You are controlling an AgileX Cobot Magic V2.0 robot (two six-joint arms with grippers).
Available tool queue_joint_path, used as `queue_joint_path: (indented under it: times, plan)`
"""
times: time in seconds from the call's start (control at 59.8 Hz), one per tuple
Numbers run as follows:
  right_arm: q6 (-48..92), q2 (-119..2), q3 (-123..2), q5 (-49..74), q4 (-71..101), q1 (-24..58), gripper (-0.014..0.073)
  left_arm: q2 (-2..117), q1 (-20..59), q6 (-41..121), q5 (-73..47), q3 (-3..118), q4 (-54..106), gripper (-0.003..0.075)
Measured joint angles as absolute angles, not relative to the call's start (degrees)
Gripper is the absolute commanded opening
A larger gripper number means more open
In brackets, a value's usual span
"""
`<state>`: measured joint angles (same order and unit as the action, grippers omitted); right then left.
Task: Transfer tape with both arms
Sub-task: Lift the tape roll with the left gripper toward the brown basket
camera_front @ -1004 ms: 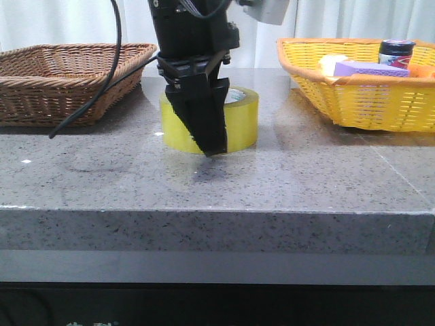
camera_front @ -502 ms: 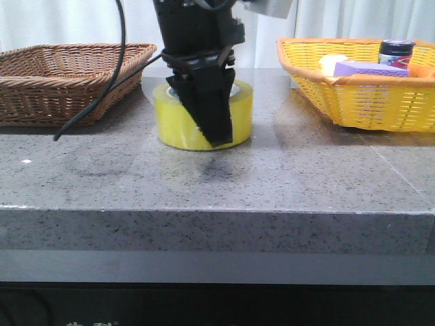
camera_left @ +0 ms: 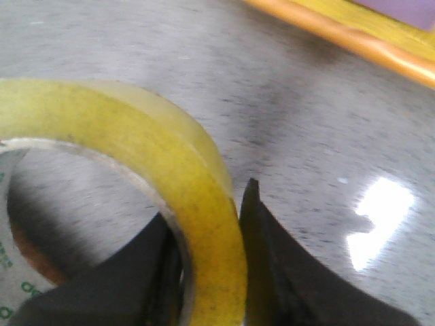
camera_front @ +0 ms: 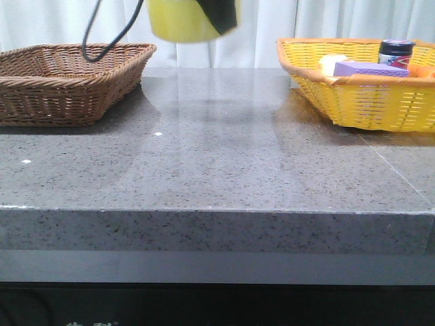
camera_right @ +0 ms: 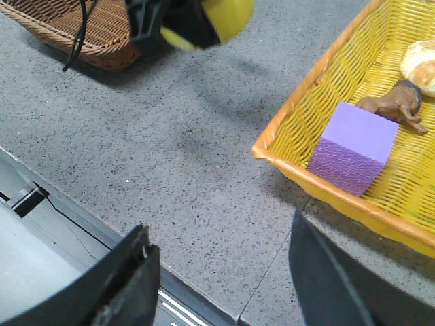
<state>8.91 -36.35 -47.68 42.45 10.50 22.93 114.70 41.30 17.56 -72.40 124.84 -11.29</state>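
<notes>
The tape (camera_front: 180, 20), a wide yellow roll, hangs high above the grey table at the top edge of the front view. My left gripper (camera_front: 221, 24) is shut on its wall, one black finger inside the core and one outside. In the left wrist view the tape's (camera_left: 170, 163) yellow rim runs between the two fingers of the left gripper (camera_left: 211, 210), and green lettering shows on the white core. The right wrist view sees the tape (camera_right: 228, 17) far off. My right gripper (camera_right: 217, 227) stands open over the table's front edge, holding nothing.
A brown wicker basket (camera_front: 61, 81) sits at the back left. A yellow basket (camera_front: 367, 95) at the back right holds a purple sponge block (camera_right: 353, 146), a dark-lidded jar (camera_front: 396, 51), a bread roll (camera_right: 421, 58) and a brown toy figure (camera_right: 397, 105).
The left gripper has lifted the tape off the table, straight up to the top of the front view. Only a bit of one finger still shows there.
</notes>
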Motion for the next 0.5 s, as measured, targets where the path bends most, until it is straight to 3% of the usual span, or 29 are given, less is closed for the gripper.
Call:
queue_joint_path:
  times: [0.201, 0.502]
  plan:
    - [8.91, -36.35, -47.68, 42.45, 10.5, 22.93, 0.0447, 114.7, 37.8, 14.04, -72.66, 126.41, -14.22, 0.0134]
    - [8.91, -36.35, -47.68, 42.45, 10.5, 22.93, 0.0447, 114.95, 25.46, 6.02, -72.9, 126.41, -13.92, 0.0134]
